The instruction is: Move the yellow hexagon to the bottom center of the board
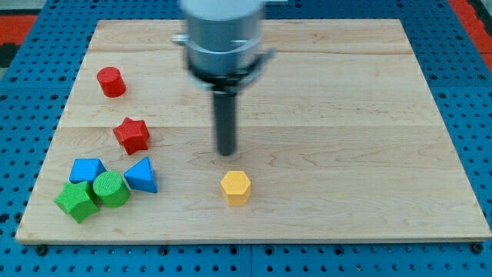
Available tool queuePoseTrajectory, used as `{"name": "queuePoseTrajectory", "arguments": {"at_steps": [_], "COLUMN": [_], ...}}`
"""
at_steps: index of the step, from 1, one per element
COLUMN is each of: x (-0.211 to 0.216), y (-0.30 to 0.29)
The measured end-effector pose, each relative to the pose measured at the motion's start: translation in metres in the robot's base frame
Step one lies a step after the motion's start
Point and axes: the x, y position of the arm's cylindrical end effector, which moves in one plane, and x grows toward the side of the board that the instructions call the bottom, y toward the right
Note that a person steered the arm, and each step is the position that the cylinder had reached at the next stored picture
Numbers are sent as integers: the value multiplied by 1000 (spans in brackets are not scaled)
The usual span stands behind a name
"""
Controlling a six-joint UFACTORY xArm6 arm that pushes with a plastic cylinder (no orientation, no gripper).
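The yellow hexagon (235, 187) lies on the wooden board (346, 115), near the bottom edge and a little left of centre. My tip (227, 153) stands just above the hexagon in the view, slightly to its left, with a small gap between them. The rod rises from the tip to the arm's grey body (223, 35) at the view's top.
At the bottom left sit a green star (76, 201), a green cylinder (111, 189), a blue block (87, 170) and a blue triangle (141, 175). A red star (131, 135) and a red cylinder (111, 81) lie above them. Blue pegboard (23, 115) surrounds the board.
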Motion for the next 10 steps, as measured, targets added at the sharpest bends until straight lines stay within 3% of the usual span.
{"name": "queuePoseTrajectory", "arguments": {"at_steps": [2, 4, 5, 6, 7, 8, 9, 10], "x": [61, 33, 58, 30, -30, -117, -220, -261], "y": [-6, 17, 28, 29, 65, 102, 90, 18]}}
